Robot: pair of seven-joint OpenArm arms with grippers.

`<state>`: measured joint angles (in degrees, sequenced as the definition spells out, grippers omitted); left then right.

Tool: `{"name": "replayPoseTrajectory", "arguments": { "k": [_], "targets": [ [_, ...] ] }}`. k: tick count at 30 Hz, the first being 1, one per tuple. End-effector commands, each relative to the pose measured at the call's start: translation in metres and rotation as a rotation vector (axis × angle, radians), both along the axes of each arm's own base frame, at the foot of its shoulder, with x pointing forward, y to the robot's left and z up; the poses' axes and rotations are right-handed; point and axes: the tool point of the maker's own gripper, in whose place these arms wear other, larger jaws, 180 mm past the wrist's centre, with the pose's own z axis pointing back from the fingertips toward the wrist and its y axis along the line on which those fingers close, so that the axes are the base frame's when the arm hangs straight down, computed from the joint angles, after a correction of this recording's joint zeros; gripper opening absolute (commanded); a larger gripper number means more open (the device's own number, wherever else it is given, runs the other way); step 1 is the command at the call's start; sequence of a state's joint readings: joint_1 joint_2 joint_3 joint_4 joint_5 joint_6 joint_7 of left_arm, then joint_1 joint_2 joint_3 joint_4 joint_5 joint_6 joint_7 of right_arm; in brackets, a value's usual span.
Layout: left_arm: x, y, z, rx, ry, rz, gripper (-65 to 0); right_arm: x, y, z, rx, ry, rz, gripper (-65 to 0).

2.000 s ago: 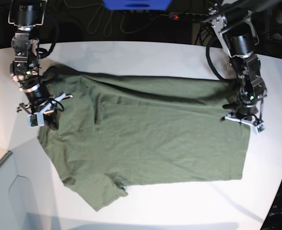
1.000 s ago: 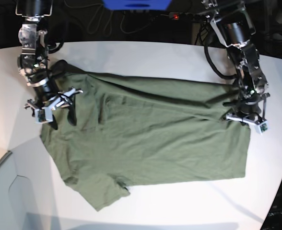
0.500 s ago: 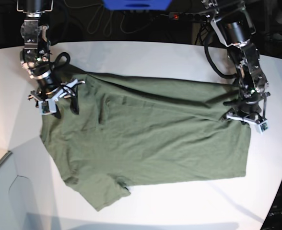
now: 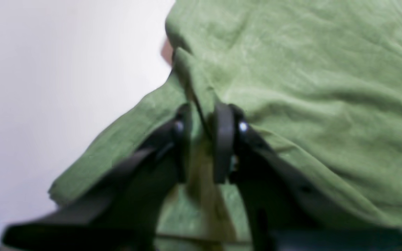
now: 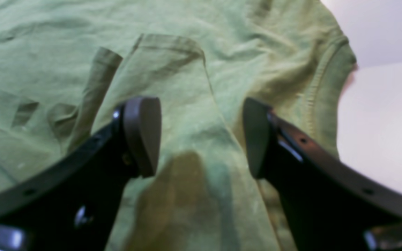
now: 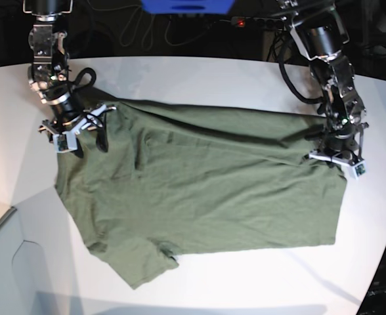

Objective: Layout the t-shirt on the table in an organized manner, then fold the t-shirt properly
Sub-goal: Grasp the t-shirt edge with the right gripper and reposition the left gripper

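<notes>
White table (image 6: pixel 199 79) bears the t-shirt (image 6: pixel 206 190); left hand (image 4: pixel 201 139) is slightly open over its edge.

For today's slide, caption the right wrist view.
Open right claw poised above the olive t-shirt near its collar, white table alongside.

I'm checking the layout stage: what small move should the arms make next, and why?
Probably let the left gripper finish closing over the t-shirt and lift clear. The shirt lies spread on the table, while the right gripper hangs open above the collar end, holding nothing.
</notes>
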<state>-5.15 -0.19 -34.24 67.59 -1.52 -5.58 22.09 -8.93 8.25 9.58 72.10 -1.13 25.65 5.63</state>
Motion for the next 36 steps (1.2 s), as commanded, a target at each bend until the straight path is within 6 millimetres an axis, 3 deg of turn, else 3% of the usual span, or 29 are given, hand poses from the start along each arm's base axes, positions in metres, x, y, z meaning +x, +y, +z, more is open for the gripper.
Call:
{"name": "replayPoseTrajectory", "arguments": {
  "k": [1,4,11,16,19,21,25,27,33,36],
  "targets": [
    [0.011,0.007,0.016,0.027,-0.049,0.004,-59.5,0.009,-0.003,0.014,0.006,-0.056,-0.001,-28.7],
    [0.011,0.007,0.014,0.025,-0.047,0.003,-65.0,0.009,-0.003,0.014,0.006,-0.056,-0.001,-28.7],
    [0.012,0.005,0.018,0.025,-0.06,0.003,-64.8,0.008,-0.004,0.014,0.007,-0.054,-0.001,-28.7],
    [0.012,0.01,0.038,0.059,-0.102,0.005,-64.8,0.009,-0.004,0.014,0.005,-0.056,-0.001,-28.7],
    [0.012,0.011,0.039,0.061,-0.102,0.005,-64.0,0.009,-0.004,0.014,0.005,-0.056,-0.001,-28.6],
    [0.013,0.012,0.039,0.063,-0.102,0.007,-59.5,0.009,-0.004,0.014,0.005,-0.056,-0.001,-28.6],
    [0.013,0.012,0.039,0.063,-0.105,0.007,-39.7,0.01,-0.004,0.015,0.005,-0.059,-0.001,-28.6],
    [0.013,0.012,0.039,0.064,-0.106,0.007,-33.8,0.01,-0.004,0.015,0.005,-0.059,-0.001,-28.6],
    [0.019,0.007,0.021,0.024,-0.068,0.006,-33.5,0.009,-0.003,0.014,0.006,-0.055,0.001,-28.6],
    [0.02,0.004,0.013,0.007,-0.052,0.003,-38.1,0.008,-0.004,0.014,0.005,-0.054,-0.001,-28.6]
  ]
}}
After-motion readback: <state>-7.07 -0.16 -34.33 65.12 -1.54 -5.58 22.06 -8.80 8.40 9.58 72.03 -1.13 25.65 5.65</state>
